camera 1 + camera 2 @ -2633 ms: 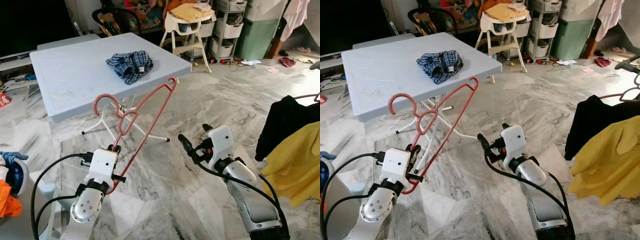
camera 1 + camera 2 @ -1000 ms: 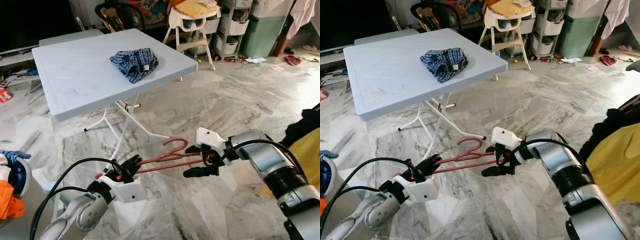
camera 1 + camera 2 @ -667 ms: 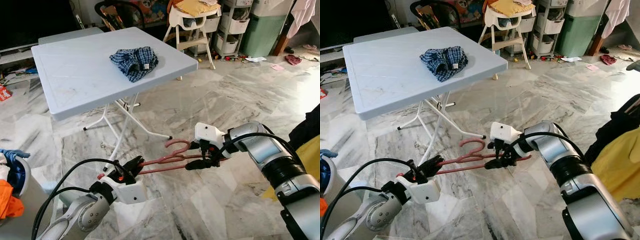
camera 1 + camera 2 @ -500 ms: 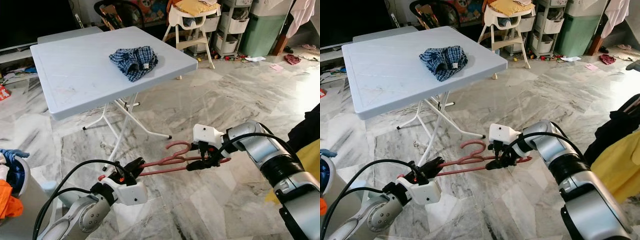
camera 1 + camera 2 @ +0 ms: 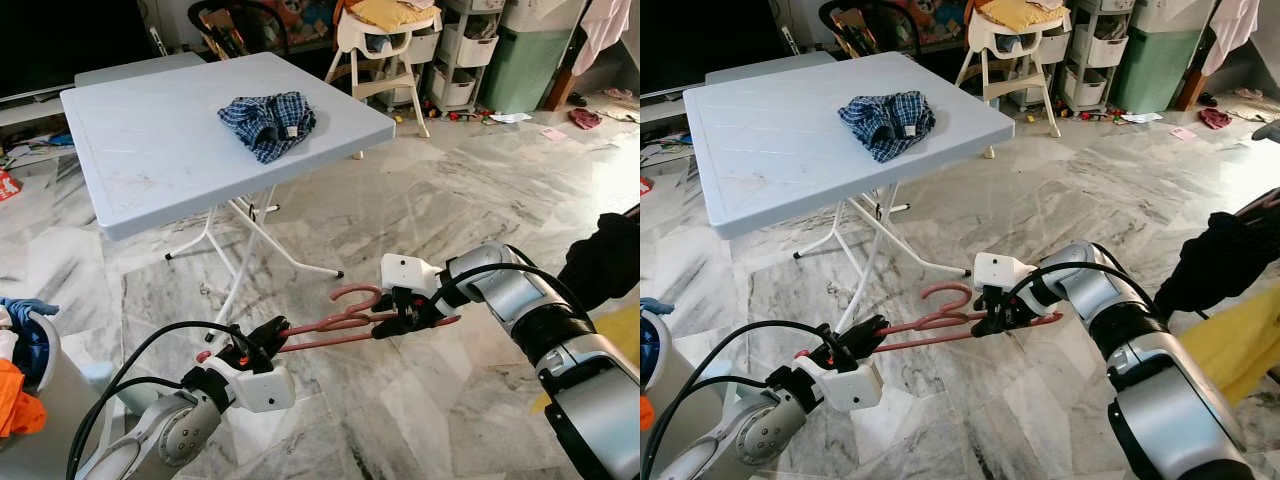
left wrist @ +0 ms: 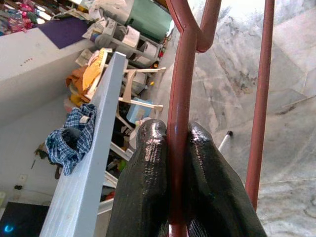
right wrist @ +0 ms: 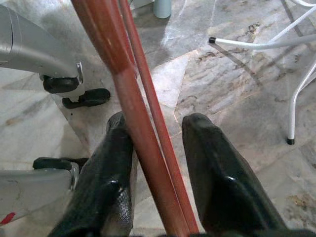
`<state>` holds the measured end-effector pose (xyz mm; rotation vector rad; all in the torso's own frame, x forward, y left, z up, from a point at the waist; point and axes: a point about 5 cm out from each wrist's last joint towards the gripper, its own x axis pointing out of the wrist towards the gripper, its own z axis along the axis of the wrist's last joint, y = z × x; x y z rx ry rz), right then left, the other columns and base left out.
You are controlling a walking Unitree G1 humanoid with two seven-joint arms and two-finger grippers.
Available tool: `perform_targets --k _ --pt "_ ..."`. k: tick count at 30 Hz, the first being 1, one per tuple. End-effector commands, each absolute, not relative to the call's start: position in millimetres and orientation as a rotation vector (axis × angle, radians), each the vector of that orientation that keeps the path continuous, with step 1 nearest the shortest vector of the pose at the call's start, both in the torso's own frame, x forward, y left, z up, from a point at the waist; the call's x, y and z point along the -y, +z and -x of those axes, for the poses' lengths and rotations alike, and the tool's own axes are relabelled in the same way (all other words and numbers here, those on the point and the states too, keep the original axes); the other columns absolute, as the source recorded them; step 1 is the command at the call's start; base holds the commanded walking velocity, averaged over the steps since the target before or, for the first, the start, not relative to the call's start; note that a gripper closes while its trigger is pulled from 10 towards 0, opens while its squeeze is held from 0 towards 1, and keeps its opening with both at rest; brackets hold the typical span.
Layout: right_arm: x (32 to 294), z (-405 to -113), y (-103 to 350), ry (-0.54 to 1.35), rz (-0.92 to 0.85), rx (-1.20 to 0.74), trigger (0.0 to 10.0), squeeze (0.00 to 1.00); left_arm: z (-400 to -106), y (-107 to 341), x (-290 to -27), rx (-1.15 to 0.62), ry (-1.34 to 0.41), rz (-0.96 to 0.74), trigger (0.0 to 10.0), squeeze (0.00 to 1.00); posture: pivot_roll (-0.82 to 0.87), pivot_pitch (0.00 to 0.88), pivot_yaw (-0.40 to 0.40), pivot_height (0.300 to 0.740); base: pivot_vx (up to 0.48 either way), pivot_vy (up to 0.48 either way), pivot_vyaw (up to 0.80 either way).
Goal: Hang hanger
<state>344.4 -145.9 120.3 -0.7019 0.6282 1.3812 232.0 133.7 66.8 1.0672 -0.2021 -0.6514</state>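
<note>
Hanger [image 5: 330, 325] lies level above the marble floor [image 5: 420, 400], one end clamped in the left gripper [image 5: 262, 340], the right gripper [image 5: 395, 322] narrowly astride its bars. It looks like a mid-air handover: the right should pinch firmly before the left lets go.

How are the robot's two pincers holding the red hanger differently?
The left pincer is shut tight on one bar of the hanger, near its end; the right pincer has both bars between its fingers with a gap on one side, near the hook. The left pincer sits low and close to the robot; the right pincer reaches farther out. Both are black.
</note>
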Motion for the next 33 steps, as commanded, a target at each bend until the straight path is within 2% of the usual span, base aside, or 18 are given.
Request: perform_targets --k 1,14,15,16,31,33 --pt "145 -348 125 1.380 0.722 -0.612 0.0 0.00 -233 67 -133 0.215 -0.651 -1.068 10.0 0.00 -0.04 0.000 -0.004 0.740 0.000 0.000 0.00" --pt "143 -349 122 1.376 0.728 -0.602 0.0 0.00 -233 65 -131 0.187 -0.669 -1.003 10.0 0.00 -0.04 0.000 -0.004 0.740 0.000 0.000 0.00" --pt "143 -349 121 1.376 0.728 -0.600 0.0 0.00 -232 64 -130 0.183 -0.678 -0.978 10.0 0.55 -0.04 0.000 -0.004 0.740 0.000 0.000 0.00" --pt "143 -349 121 1.373 0.724 -0.596 0.0 0.00 -232 66 -129 0.185 -0.683 -0.946 10.0 1.00 -0.04 0.000 -0.004 0.740 0.000 0.000 0.00" --pt "145 -346 112 1.345 0.717 -0.574 0.0 0.00 -230 69 -128 0.194 -0.732 -0.904 10.0 1.00 -0.03 0.000 0.005 0.740 0.000 0.000 0.00" --pt "146 -348 110 1.296 0.730 -0.560 0.0 0.00 -230 74 -126 0.180 -0.713 -0.798 10.0 1.00 -0.03 0.000 0.005 0.740 0.000 0.000 0.00"
